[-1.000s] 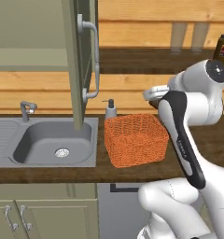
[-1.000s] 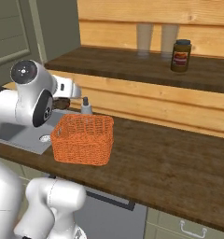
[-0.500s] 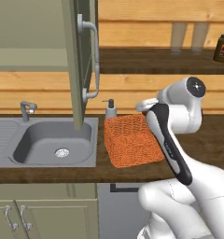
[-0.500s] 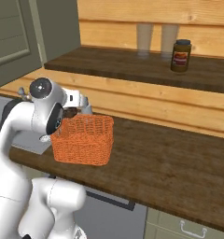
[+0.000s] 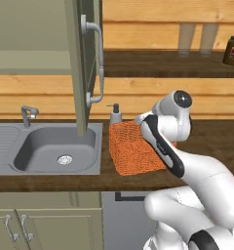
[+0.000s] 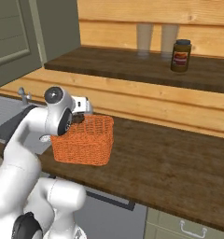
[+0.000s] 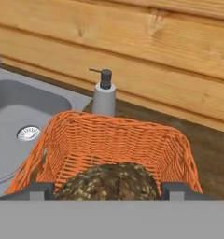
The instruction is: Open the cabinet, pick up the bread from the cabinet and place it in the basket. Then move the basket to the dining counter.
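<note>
The cabinet's sage-green door [image 5: 80, 73] stands open above the sink, its silver bar handle [image 5: 98, 63] facing me; it also shows at the left as the door [image 6: 13, 39]. The orange basket [image 5: 133, 152] [image 6: 86, 140] [image 7: 118, 140] rests on the worktop beside the sink. My gripper [image 7: 109, 191] [image 6: 79, 118] hangs over the basket's near edge, shut on the bread [image 7: 111, 182] [image 6: 77, 118], a dark brown seeded lump between the fingertips [image 7: 37, 190]. The bread is above the basket's floor, not lying in it. The dining counter is out of view.
A grey soap dispenser [image 7: 103, 95] [image 5: 115, 114] stands just behind the basket. The grey sink [image 5: 55, 149] [image 7: 16, 116] with its tap [image 5: 27, 114] lies to the left. A jar [image 6: 180, 55] and two glasses [image 6: 144, 39] sit on the upper shelf. Worktop [image 6: 179, 163] extends right.
The arm has swung down and left from a raised pose, carrying the bread lower until the hand hangs over the basket. The basket itself has stayed in place.
</note>
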